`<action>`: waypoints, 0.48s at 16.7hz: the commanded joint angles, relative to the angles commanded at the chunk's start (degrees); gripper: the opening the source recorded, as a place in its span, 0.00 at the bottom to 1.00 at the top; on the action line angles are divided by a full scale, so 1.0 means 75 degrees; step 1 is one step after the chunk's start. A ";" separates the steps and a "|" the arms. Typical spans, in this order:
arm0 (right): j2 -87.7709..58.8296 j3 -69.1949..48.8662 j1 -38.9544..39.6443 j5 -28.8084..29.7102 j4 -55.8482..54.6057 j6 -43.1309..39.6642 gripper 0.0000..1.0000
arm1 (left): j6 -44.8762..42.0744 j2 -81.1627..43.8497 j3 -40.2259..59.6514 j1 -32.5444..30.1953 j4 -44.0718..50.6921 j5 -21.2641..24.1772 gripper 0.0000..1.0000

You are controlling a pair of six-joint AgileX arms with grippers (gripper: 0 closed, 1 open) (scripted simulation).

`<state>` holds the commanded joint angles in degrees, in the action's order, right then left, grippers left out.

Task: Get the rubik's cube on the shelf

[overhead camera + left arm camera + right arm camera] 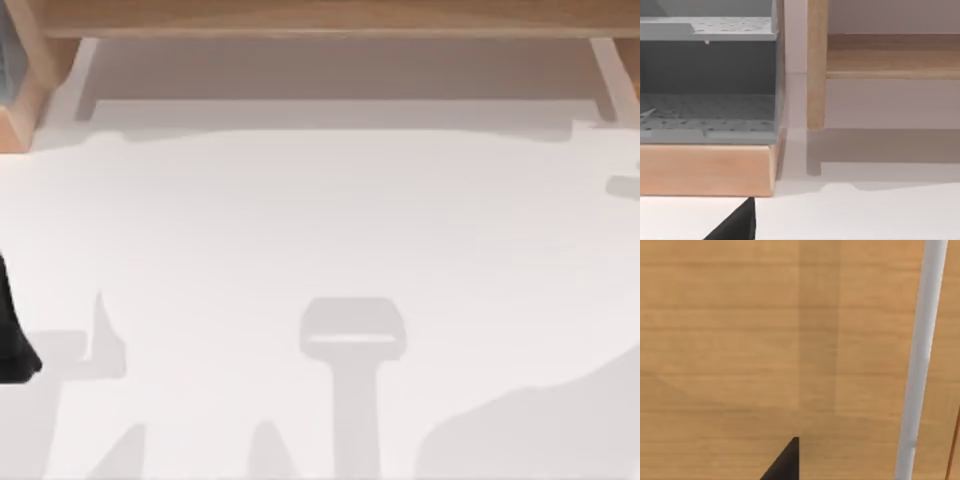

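No text, label, brand, number or sign can be read on the shelf (320,18), the table (320,230) or anything else here

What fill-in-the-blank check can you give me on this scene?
The shelf spans the top view's ____ edge.
The grey perforated rack sits on a ____ base.
The table is ____ in colour.
The left arm shows at the top view's ____ edge.
Missing words: top; wooden; white; left.
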<state>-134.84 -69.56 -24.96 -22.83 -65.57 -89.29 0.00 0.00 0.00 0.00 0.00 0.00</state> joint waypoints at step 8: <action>0.0000 0.0000 0.0000 0.0000 0.0000 0.0000 0.00 | 0.0000 0.0000 0.0000 0.0000 0.0000 0.0000 1.00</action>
<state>-134.84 -69.56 -24.96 -22.83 -65.57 -89.29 0.00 0.00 0.00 0.00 0.00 0.00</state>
